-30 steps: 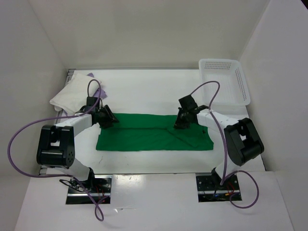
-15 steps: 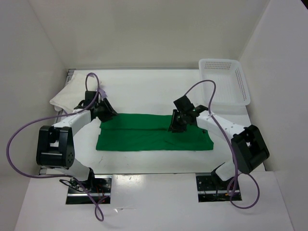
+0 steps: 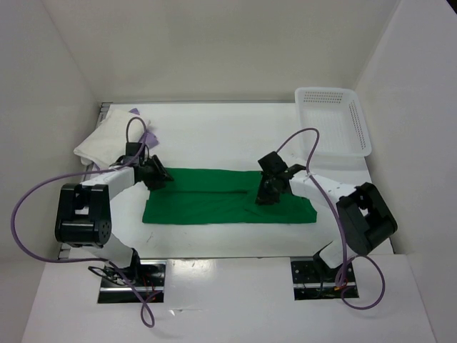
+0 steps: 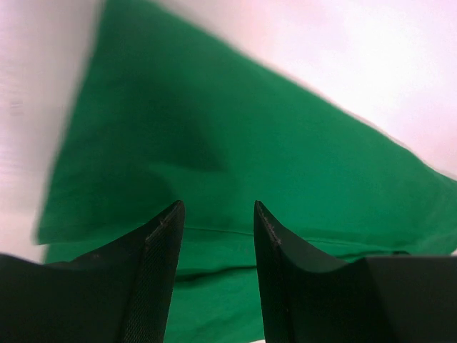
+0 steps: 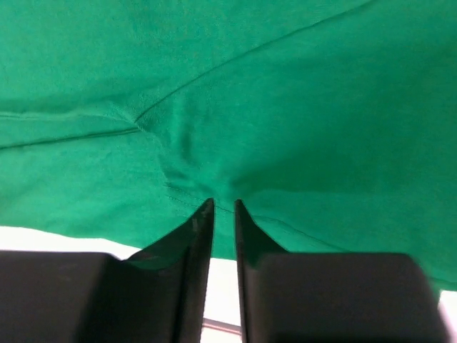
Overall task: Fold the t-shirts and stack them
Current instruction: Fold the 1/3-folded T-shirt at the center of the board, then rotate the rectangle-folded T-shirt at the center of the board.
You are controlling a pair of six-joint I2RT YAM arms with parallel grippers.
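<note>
The bright green t-shirt [image 3: 214, 204] lies flat as a long folded band across the middle of the table. My left gripper [image 3: 158, 175] hangs open over its far left corner; in the left wrist view [image 4: 218, 207] only green cloth [image 4: 250, 143] lies beneath the gap. My right gripper [image 3: 265, 193] sits low on the shirt's right half. In the right wrist view its jaws [image 5: 223, 204] stand narrow, tips at a stitched hem with the cloth [image 5: 285, 86] puckered around them. The white t-shirt [image 3: 100, 139] is folded at the far left, with lavender cloth [image 3: 134, 112] peeking from under it.
A white perforated basket [image 3: 332, 118] stands at the back right corner. The white walls close in on the left, right and back. Purple cables loop from both arms.
My right gripper opened, slid toward the near side of the green shirt and narrowed again on the cloth. The left gripper shifted slightly at the shirt's left corner, still open.
</note>
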